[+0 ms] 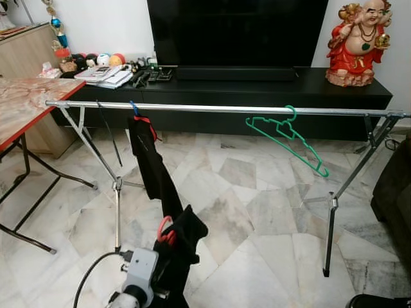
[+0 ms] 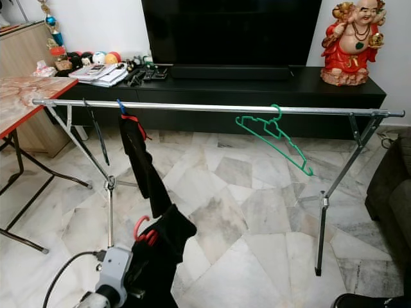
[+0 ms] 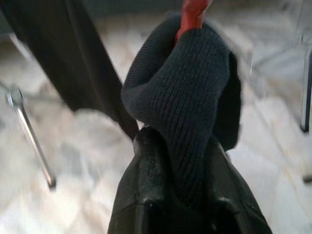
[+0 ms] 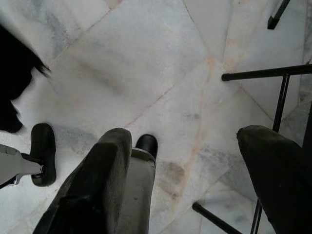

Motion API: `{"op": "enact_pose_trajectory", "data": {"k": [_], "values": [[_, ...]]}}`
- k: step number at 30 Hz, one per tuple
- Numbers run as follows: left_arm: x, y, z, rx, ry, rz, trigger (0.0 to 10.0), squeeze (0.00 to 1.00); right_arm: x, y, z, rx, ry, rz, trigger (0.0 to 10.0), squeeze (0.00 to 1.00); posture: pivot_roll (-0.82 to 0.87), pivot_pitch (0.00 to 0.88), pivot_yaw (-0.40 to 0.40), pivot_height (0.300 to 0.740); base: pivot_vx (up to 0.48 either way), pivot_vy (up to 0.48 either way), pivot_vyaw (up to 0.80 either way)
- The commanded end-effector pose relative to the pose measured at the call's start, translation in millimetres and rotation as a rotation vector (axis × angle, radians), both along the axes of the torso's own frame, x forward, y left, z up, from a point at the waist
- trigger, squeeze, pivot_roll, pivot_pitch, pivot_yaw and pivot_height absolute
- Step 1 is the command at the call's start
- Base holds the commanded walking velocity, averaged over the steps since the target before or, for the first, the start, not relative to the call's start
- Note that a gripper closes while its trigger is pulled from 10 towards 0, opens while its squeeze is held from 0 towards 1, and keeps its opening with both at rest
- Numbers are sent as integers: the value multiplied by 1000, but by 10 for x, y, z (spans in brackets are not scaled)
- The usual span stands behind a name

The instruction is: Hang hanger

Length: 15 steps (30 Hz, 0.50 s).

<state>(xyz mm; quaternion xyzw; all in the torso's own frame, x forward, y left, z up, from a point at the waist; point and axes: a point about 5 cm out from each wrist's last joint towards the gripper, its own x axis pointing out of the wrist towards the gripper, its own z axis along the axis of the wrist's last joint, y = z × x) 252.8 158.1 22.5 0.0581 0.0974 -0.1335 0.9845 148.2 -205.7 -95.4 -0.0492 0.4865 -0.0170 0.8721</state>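
A long metal drying rail (image 1: 212, 109) on folding legs spanned the marble floor (image 1: 257, 212) in front of a low black TV cabinet (image 1: 334, 90); a marble-topped table (image 1: 26, 102) stood at the robot's left, and a red laughing-Buddha figure (image 1: 357, 42) sat on the cabinet at the right. On the rail hung a dark garment (image 1: 151, 160) near its left end and an empty green hanger (image 1: 286, 138) right of the middle, tilted with one shoulder dropping low.

The task's thing, a red hanger (image 1: 166, 232) wrapped in a dark knitted cloth (image 3: 187, 92), was low and near the robot, below the rail and just beside the hanging garment's lower end; only its red hook stood out of the fabric. The left gripper (image 3: 183, 161) had its two black fingers closed tight on the knit, with the cloth bunched between them and the hook rising beyond. The right gripper (image 4: 195, 165) hung idle over the floor, pointed down, its fingers spread wide with nothing between them.

By my judgement the load would be light but awkward; the knit is soft and will sag and swing, and it may slide over the hard, smooth plastic under it; the hook is stiff and thin, and looks the only part that can catch the rail. The hold is best kept close under the hook, through the cloth onto the hanger's neck, so the hook stays upright and free.
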Motion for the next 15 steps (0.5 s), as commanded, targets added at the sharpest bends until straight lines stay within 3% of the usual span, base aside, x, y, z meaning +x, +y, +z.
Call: {"op": "enact_pose_trajectory", "data": {"k": [1, 4, 15], "values": [[197, -43, 336, -23, -144, -7, 10000, 0, -11, 10, -7, 4, 8, 3, 10000, 0, 17, 18, 46, 740, 0, 0, 0], [258, -81, 425, -39, -161, -13, 10000, 0, -11, 11, -7, 5, 7, 0, 10000, 0, 17, 18, 46, 740, 0, 0, 0], [205, -93, 294, -19, -94, -25, 10000, 0, -18, 15, -10, 8, 8, -3, 10000, 0, 14, 22, 47, 740, 0, 0, 0]]}}
